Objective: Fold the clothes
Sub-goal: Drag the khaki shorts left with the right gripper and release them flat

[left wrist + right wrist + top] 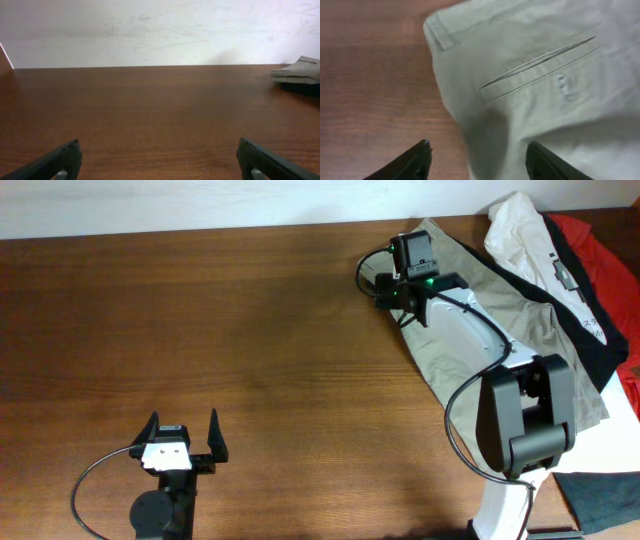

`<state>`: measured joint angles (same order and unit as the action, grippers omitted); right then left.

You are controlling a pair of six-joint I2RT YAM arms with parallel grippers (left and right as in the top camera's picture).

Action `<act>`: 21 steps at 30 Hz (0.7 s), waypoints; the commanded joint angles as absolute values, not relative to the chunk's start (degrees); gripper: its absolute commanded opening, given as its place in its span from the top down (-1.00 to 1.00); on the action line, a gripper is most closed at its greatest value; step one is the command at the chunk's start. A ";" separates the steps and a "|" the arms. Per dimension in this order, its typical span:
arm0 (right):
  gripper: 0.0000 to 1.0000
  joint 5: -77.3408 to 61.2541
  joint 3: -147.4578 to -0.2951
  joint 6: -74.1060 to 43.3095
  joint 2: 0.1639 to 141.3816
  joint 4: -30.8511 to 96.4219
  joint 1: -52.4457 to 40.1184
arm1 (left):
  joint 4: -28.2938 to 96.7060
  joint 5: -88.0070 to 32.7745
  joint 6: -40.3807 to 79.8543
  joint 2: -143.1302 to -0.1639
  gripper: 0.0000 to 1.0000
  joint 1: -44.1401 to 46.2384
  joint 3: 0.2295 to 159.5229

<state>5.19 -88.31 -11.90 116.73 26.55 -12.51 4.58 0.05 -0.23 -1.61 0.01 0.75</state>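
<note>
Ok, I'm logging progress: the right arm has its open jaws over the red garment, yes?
No. The right arm has its open jaws over the beige trousers, not the red garment further right; the right wrist view shows beige pocketed cloth beneath them.

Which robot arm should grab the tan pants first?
The right one. The right gripper hangs open directly over the tan pants, at their edge. The left gripper is open too, but it sits far across the table, away from the clothes.
</note>
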 commanded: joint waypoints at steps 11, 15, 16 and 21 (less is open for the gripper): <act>0.93 9.69 -89.08 -6.07 122.45 21.87 -12.78 | 4.80 -0.14 -0.91 -1.43 -0.98 0.32 0.54; 0.92 9.69 -90.37 -6.46 115.31 21.78 -12.80 | 4.80 -0.14 -0.91 -1.43 -0.98 0.34 0.54; 0.92 9.69 -90.41 -6.46 112.36 22.04 -12.93 | 4.80 -0.14 -0.91 -1.43 -0.98 0.34 0.54; 0.92 9.23 -90.30 -7.57 105.27 25.82 -24.14 | 4.80 -0.14 -0.91 -1.43 -0.98 0.34 0.54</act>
